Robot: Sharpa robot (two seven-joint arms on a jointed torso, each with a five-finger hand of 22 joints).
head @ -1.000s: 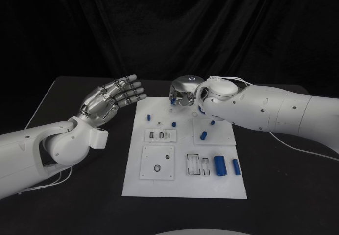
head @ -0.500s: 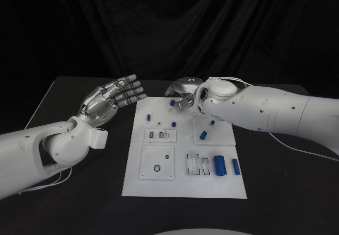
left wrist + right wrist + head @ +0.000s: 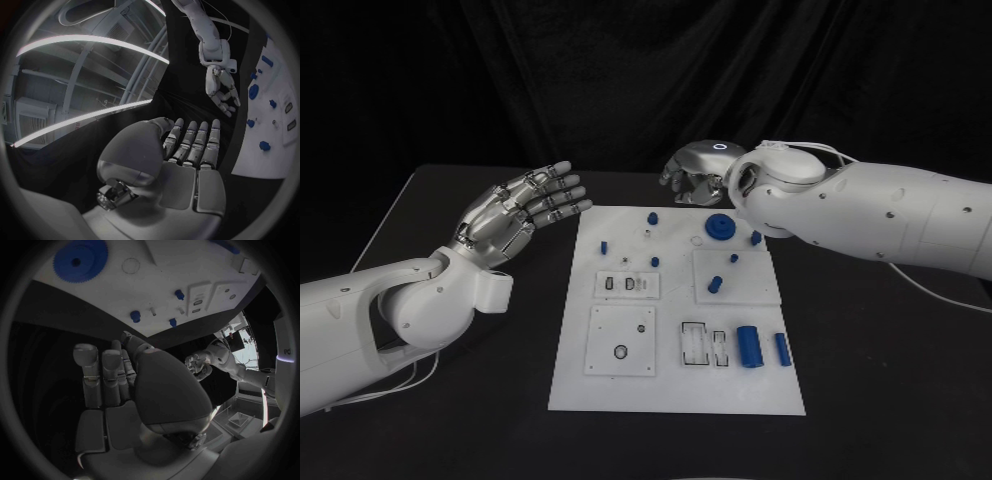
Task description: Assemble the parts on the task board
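Black table (image 3: 877,380): white board (image 3: 678,390) at centre, blue parts spread across it, gear (image 3: 720,226) near far edge. Left hand (image 3: 519,212) spread, empty, parked beside board. Right hand (image 3: 695,175) beyond far edge, empty, fingers loosely curled, apparently between picks.

gear (image 3: 720,226) on the task board (image 3: 676,385) at its far edge; cylinders (image 3: 750,347) probably lying near right.

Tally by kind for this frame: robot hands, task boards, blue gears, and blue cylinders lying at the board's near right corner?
Hands: 2, left hand and right hand
Task board: 1
Blue gear: 1
Blue cylinders: 2
Total: 6
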